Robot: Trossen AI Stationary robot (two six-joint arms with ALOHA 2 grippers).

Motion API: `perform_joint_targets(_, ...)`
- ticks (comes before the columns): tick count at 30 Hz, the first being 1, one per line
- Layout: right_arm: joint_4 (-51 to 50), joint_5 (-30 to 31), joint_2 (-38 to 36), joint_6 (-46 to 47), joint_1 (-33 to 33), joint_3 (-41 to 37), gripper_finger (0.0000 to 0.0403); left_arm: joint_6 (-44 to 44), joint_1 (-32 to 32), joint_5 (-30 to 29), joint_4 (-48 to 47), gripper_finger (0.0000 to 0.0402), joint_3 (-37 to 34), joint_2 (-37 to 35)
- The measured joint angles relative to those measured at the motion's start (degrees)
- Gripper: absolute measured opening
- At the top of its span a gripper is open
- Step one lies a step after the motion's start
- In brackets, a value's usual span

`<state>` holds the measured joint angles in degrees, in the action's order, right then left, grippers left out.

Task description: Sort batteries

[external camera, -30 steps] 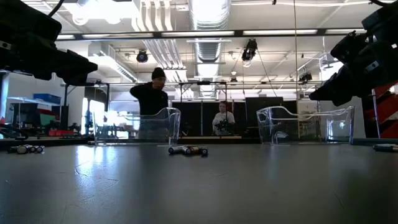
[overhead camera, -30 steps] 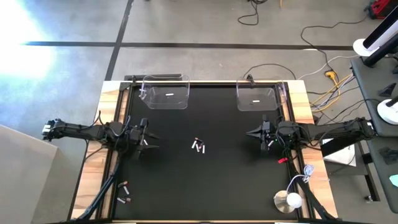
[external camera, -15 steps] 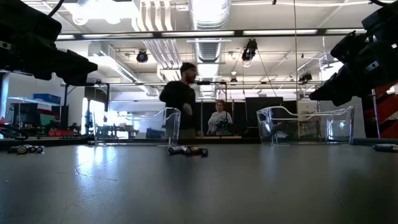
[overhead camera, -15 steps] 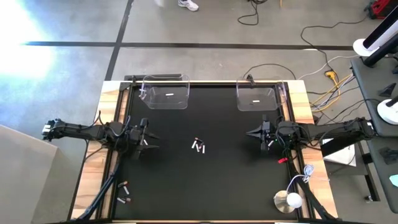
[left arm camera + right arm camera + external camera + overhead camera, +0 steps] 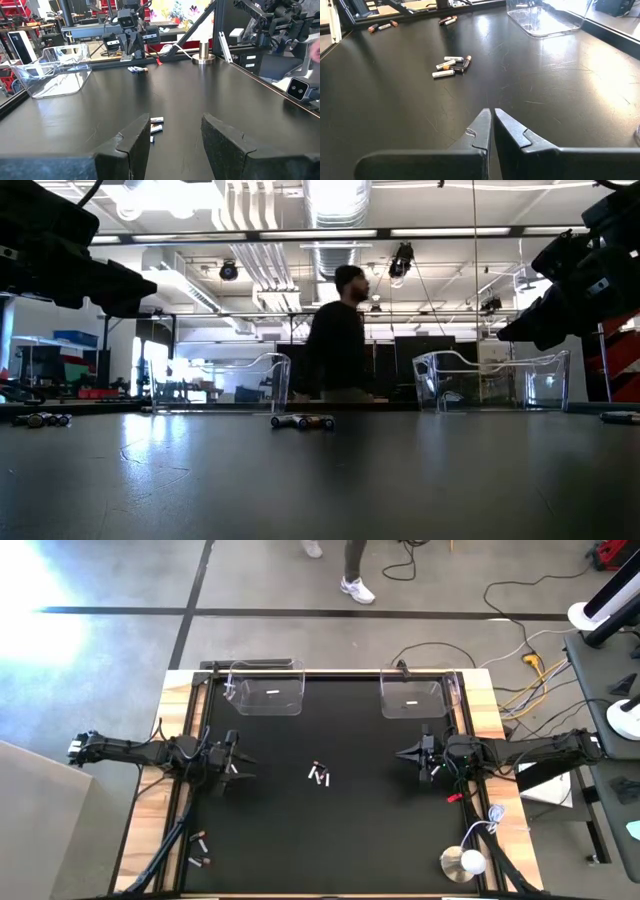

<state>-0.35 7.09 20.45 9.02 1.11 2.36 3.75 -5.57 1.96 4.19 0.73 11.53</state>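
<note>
On the left side of the black desk, the left end effector hovers above the surface with its fingers parted and nothing between them. Near the desk's near-left corner lies a small group of batteries, some silvery and some with copper-red ends. At the far edge, left of centre, stands a clear plastic bin holding what looks like a single pale cell.

In the middle of the desk a little cluster of batteries lies loose, well apart from both arms; the right wrist view shows it as a mix of silvery-white cells and dark ones with copper ends.

A second clear bin stands at the far edge right of centre, also with one pale piece inside. Just nearer than it, the right end effector hangs over the desk with its fingers pressed together, holding nothing. A small red piece lies near the right arm, and a round metal weight sits at the near-right corner.

Beyond the desk a person in dark clothing stands on the floor.
</note>
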Motion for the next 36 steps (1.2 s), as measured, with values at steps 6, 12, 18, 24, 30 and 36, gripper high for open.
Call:
perform_joint_targets(6,-0.01,0.0,0.0,0.0,0.0,0.0,0.0013,-0.02,0.01,0.0,0.0,0.0155,0.0,0.02)
perform_joint_targets(12,-0.01,0.0,0.02,0.0,0.01,0.01,0.0013,0.01,0.01,-4.3,0.01,0.0155,0.02,0.01)
perform_joint_targets(18,-0.01,0.0,0.01,0.0,0.01,0.0,0.0013,-7.91,0.01,-5.32,11.13,0.0155,-0.02,0.19)
perform_joint_targets(24,-0.01,0.0,0.0,0.0,0.01,0.01,0.0013,-29.43,0.01,-8.19,35.15,0.0155,0.0,0.32)
perform_joint_targets(30,-0.01,0.0,0.0,0.0,0.01,0.01,0.0013,-23.77,0.01,-11.65,48.85,0.0155,0.0,0.5)
perform_joint_targets(36,0.01,0.0,0.0,0.0,0.01,-0.01,0.0013,-16.32,0.01,-14.55,55.87,0.0155,0.0,3.14)
